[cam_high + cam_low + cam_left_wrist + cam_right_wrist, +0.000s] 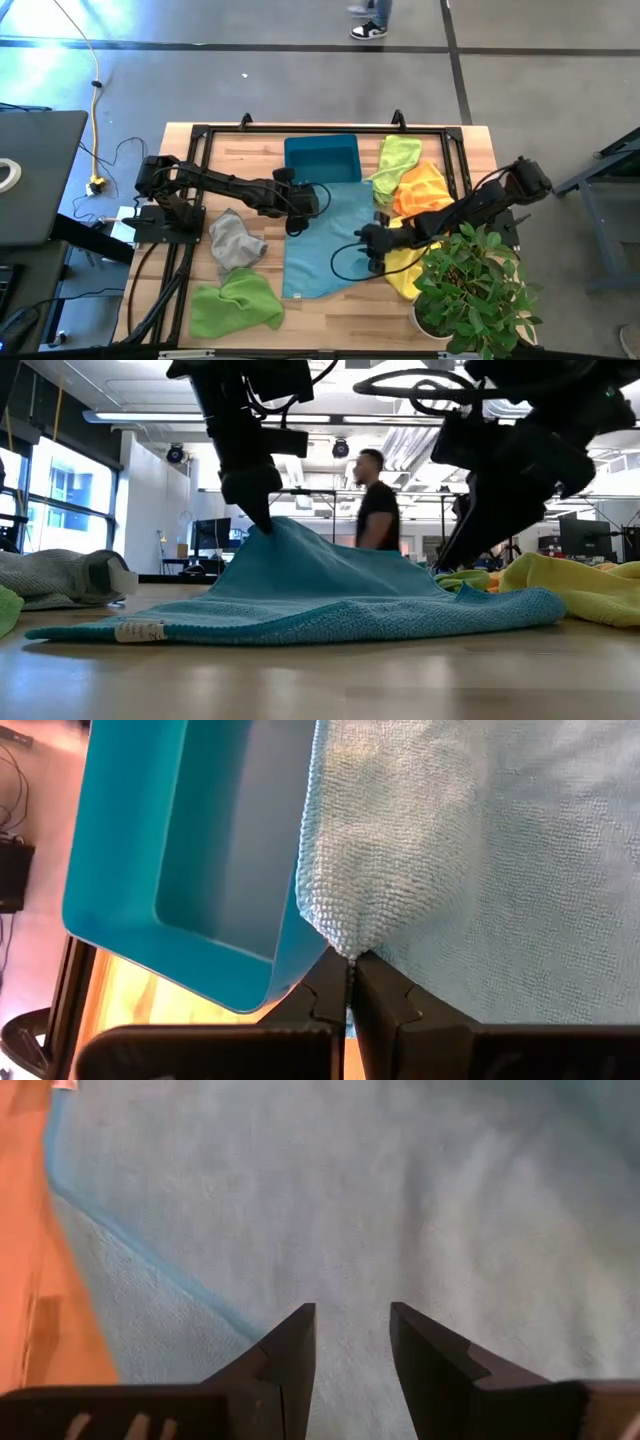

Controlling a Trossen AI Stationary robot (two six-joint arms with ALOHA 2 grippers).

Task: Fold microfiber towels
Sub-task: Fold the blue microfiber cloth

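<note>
A light blue microfiber towel point(325, 250) lies spread in the middle of the table, its label edge point(140, 630) nearest the front. My left gripper point(350, 965) is shut on it near its far-left corner and has it raised into a tent point(275, 535). My right gripper point(350, 1320) stands open just over the towel's right part point(365, 245), fingers slanting down. A grey towel point(236, 240) and a green one point(235, 305) lie at the left. Lime point(397, 158), orange point(422, 188) and yellow point(405, 272) towels lie at the right. My left gripper pinches a bunched bit of the blue towel at its left edge point(345, 935) between its two fingers, slanting down from the table's left. That bit is lifted into a peak, and the cloth slopes down from it to the table. My right gripper's fingertips point(300, 1320) are close over the blue cloth; I cannot tell whether they touch it.
A teal plastic bin point(322, 160) stands just behind the blue towel, close to my left gripper. A potted plant point(478, 295) fills the near right corner beside my right arm. A person point(378, 500) stands in the room beyond the table.
</note>
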